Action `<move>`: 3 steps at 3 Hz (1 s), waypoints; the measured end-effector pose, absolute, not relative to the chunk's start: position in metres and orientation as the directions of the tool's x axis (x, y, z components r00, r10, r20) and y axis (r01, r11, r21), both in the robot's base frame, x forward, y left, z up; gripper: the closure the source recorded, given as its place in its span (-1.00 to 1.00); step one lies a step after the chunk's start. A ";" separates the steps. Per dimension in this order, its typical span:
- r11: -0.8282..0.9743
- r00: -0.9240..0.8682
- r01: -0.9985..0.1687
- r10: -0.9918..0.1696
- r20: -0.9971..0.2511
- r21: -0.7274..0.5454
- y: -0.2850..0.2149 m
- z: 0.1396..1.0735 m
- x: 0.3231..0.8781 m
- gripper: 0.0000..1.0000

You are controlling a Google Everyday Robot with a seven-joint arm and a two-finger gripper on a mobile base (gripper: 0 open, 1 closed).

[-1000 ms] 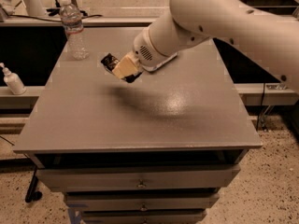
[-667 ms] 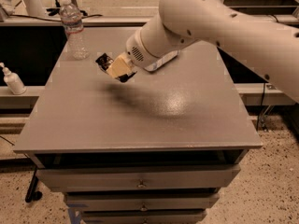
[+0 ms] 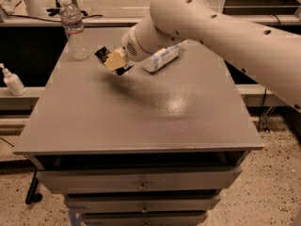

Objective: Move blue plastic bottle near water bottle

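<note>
The blue plastic bottle (image 3: 162, 58) lies on its side on the grey table (image 3: 141, 121), toward the back and partly behind my arm. The clear ribbed water bottle (image 3: 75, 29) stands upright at the table's back left corner. My gripper (image 3: 113, 60) hovers just above the table between the two. It is a short way left of the blue bottle, right of and in front of the water bottle, and touches neither. It holds a small dark object.
A small white pump bottle (image 3: 11, 81) stands on a low shelf left of the table. Drawers (image 3: 141, 185) sit under the table's front edge. A counter with cables runs behind the table.
My arm and gripper have moved left and back toward the water bottle. The blue bottle, hidden behind the arm before, now shows to the gripper's right.
</note>
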State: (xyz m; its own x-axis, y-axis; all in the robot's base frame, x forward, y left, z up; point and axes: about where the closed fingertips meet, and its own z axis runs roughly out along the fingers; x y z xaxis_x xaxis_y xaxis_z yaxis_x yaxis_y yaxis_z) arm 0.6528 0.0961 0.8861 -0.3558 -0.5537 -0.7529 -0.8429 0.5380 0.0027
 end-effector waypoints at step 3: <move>0.494 -0.327 -0.869 -0.545 -0.772 0.019 0.138 0.878 0.673 1.00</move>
State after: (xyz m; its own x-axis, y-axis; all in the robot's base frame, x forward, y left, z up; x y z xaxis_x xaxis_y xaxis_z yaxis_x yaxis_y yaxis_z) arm 0.6725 0.1380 0.8781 -0.3267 -0.5454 -0.7719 -0.8693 0.4939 0.0190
